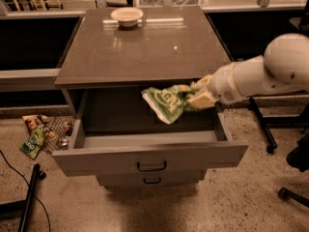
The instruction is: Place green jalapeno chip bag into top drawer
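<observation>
The green jalapeno chip bag [165, 103] is a light-green foil bag with white lettering. It hangs in the air over the open top drawer [149, 156], toward its right side. My gripper [198, 96] comes in from the right on a white arm and is shut on the bag's right end. The drawer is pulled out wide, with a dark bar handle on its grey front. Its inside looks bare where I can see it.
A pale bowl [127, 16] stands at the back of the cabinet top [145, 47]. A narrower drawer [152, 180] sits below the open one. Snack wrappers, among them a small green packet [33, 143], lie on the floor at the left. Chair legs [263, 129] stand at the right.
</observation>
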You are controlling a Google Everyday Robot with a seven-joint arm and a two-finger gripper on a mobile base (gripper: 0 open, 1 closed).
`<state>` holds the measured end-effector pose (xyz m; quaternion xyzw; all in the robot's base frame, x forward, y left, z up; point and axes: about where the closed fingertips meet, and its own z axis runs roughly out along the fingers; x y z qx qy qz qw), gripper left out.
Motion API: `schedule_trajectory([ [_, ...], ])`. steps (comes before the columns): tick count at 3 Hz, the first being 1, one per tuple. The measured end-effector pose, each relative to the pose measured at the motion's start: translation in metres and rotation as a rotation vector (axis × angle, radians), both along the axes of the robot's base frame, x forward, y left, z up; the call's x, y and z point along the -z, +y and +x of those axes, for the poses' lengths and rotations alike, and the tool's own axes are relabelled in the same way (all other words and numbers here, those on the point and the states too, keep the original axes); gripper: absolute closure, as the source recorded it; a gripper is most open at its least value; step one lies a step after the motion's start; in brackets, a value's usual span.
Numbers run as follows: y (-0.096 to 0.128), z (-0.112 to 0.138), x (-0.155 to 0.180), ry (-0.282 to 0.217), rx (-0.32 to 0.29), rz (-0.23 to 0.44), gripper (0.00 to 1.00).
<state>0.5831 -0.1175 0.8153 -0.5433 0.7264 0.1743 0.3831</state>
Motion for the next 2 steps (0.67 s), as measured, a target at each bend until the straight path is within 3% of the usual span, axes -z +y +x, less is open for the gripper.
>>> schedule_trajectory([
  [2,-0.004,0.025,0.089,0.123,0.102,-0.004,1.0],
])
